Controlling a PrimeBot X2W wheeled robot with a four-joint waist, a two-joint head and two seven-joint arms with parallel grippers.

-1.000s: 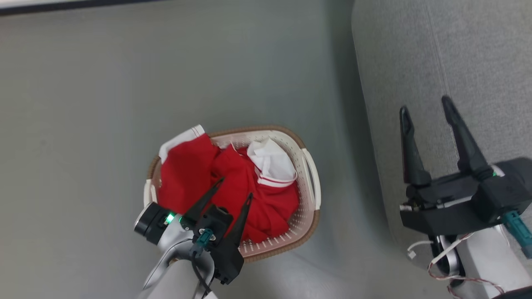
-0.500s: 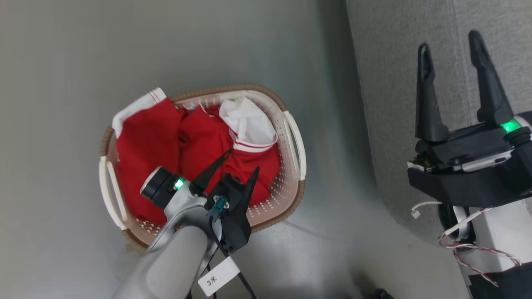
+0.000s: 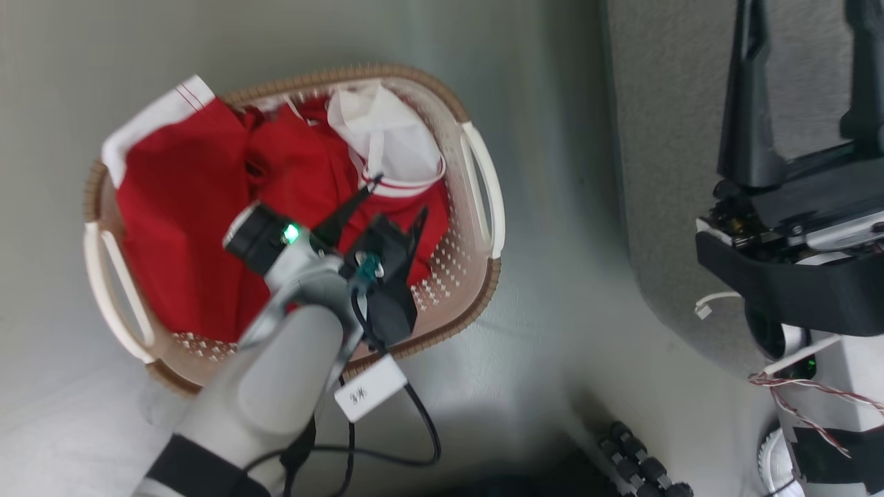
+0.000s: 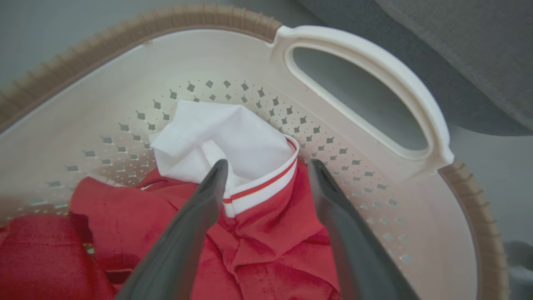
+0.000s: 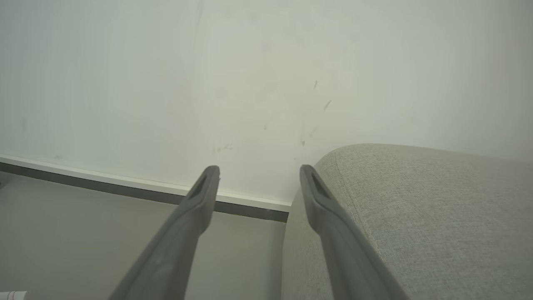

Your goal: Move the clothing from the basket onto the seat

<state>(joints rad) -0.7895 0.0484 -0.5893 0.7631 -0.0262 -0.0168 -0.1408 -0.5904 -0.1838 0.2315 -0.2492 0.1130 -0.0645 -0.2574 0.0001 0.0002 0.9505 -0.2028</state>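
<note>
Grey floor (image 3: 552, 310) holds the basket (image 3: 449, 276), long axis toward the seat (image 3: 663, 172); left claw (image 4: 266, 164) gapes over clothing (image 3: 179, 207), right claw (image 5: 259, 168) gapes.

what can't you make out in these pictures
- Basket floor: head and left wrist views, covered by the clothing.
- Right gripper fingertips: head view, cut off by the top edge.
- Writing on the white tag by the left arm: head view, too small and blurred.
</note>
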